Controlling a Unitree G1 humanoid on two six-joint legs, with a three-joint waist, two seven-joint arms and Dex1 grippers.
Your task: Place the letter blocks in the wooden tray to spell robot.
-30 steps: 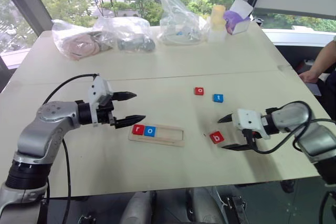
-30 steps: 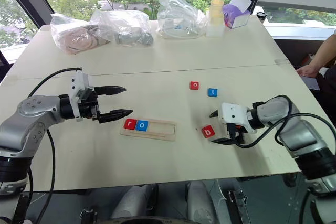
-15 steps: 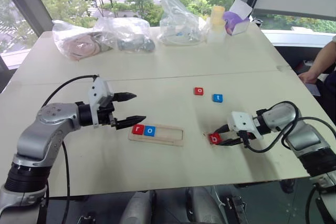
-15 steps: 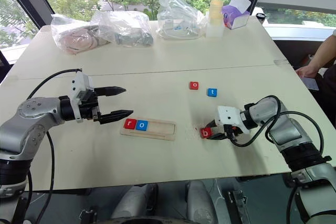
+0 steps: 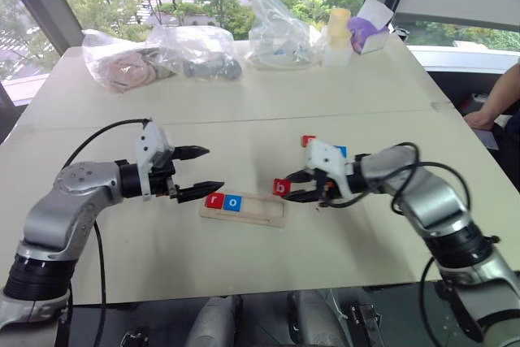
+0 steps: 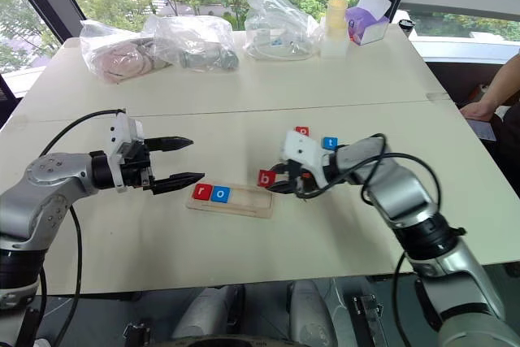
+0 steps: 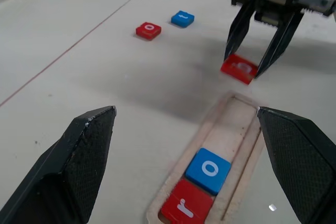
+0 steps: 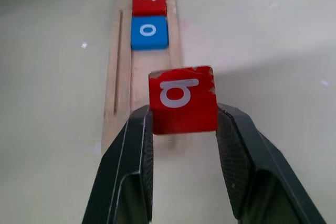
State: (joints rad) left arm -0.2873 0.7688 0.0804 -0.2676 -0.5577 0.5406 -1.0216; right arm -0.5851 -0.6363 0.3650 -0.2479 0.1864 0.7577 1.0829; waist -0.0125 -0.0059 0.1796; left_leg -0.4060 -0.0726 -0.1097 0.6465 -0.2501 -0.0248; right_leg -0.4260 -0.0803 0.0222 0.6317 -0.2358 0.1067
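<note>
While the red b block (image 8: 182,99) is hanging above the free end of the wooden tray (image 5: 264,210), the right gripper (image 5: 296,187) is pinching it between both fingers. Red r (image 5: 214,200) and blue o (image 5: 232,202) are sitting in the slot. Left gripper (image 5: 203,171) is hovering beside the tray, jaws wide, empty.

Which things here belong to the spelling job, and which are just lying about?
Job:
- tray
- r block and blue o block, in the tray
- b block, held by right gripper
- red o block, t block, on the table

Lying about:
- plastic bags
- bottle
- purple box
</note>
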